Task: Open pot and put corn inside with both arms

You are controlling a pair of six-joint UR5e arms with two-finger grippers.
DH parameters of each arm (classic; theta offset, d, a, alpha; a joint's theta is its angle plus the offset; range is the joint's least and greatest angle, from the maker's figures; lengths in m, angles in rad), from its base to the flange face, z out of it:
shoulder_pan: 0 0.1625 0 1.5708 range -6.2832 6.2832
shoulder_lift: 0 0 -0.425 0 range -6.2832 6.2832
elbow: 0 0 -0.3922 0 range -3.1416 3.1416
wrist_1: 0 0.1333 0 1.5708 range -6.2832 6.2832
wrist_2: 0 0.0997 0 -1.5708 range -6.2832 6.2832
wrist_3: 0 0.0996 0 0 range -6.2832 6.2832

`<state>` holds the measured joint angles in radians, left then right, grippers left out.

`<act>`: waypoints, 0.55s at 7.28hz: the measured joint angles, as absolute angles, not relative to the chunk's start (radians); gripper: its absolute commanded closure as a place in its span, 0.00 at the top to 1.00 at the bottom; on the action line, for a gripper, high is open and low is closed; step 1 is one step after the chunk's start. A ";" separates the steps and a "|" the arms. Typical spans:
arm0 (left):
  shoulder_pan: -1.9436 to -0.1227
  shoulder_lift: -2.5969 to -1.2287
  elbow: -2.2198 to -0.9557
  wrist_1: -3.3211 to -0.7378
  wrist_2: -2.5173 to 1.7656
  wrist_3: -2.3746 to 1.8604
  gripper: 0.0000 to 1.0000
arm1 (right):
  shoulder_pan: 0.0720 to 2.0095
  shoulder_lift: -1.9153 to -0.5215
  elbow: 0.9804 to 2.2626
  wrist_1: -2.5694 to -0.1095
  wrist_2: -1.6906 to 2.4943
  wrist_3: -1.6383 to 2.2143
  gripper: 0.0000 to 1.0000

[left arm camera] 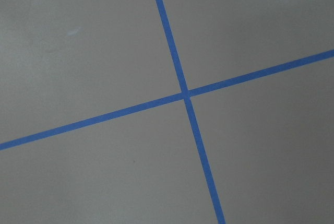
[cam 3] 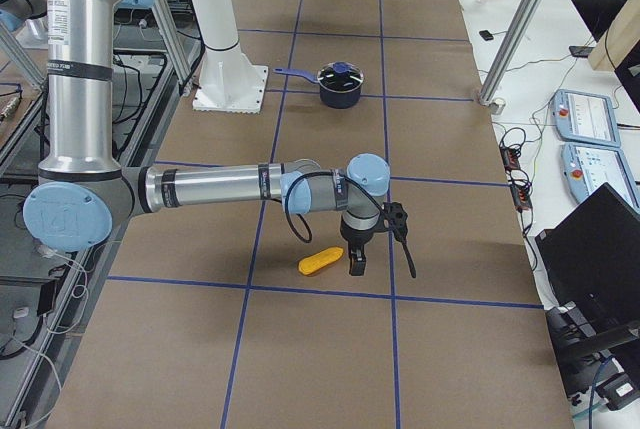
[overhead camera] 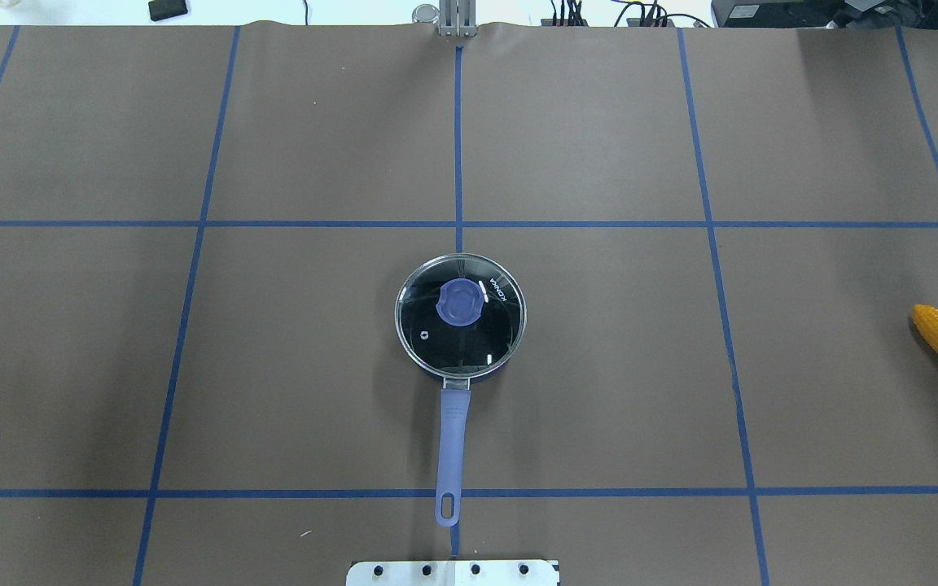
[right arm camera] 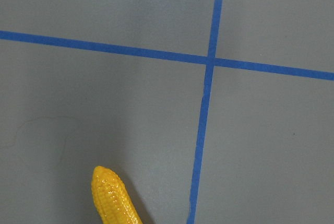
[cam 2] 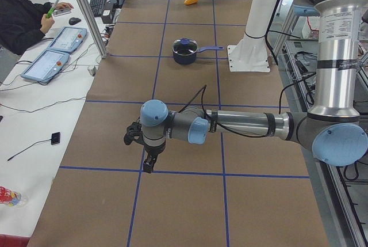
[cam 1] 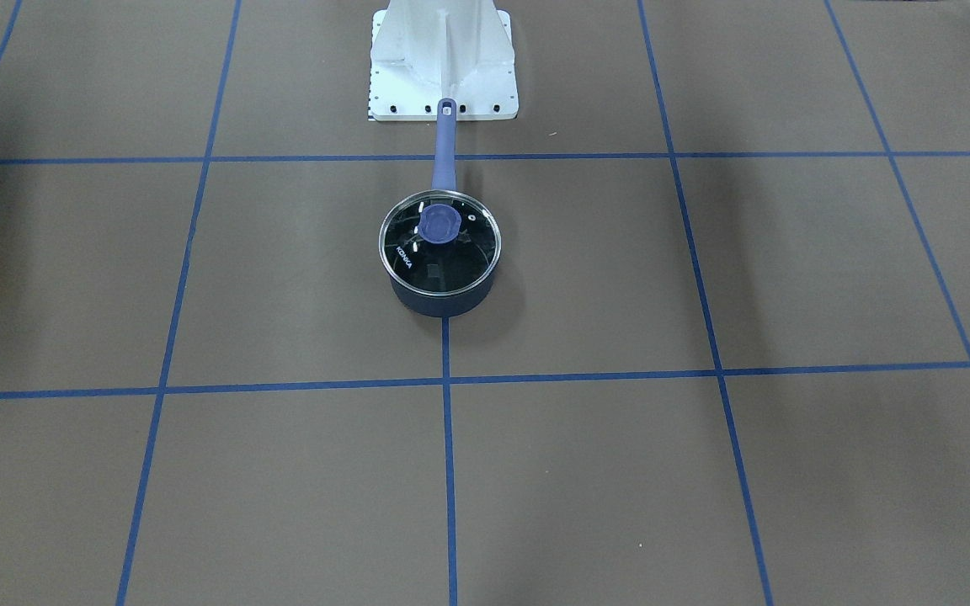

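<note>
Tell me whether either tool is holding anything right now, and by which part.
Nothing is held. The corn lies on the table beside the right tool, and the lidded pot stands alone, far from the left tool.

A brown table cover was crossed by a grid of blue tape lines, a white mounting base stood on it, and an operator in black sat beside two pendants on a white side bench.
</note>
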<state>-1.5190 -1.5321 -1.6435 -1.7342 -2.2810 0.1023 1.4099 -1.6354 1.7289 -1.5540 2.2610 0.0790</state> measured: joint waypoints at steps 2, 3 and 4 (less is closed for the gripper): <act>-1.519 -1.533 -1.644 -1.733 -2.281 0.101 1.00 | 1.408 -1.633 1.727 -1.554 2.256 0.075 1.00; -1.518 -1.536 -1.643 -1.730 -2.280 0.100 1.00 | 1.405 -1.631 1.724 -1.554 2.253 0.076 1.00; -1.516 -1.549 -1.644 -1.725 -2.280 0.079 1.00 | 1.402 -1.625 1.723 -1.554 2.251 0.078 1.00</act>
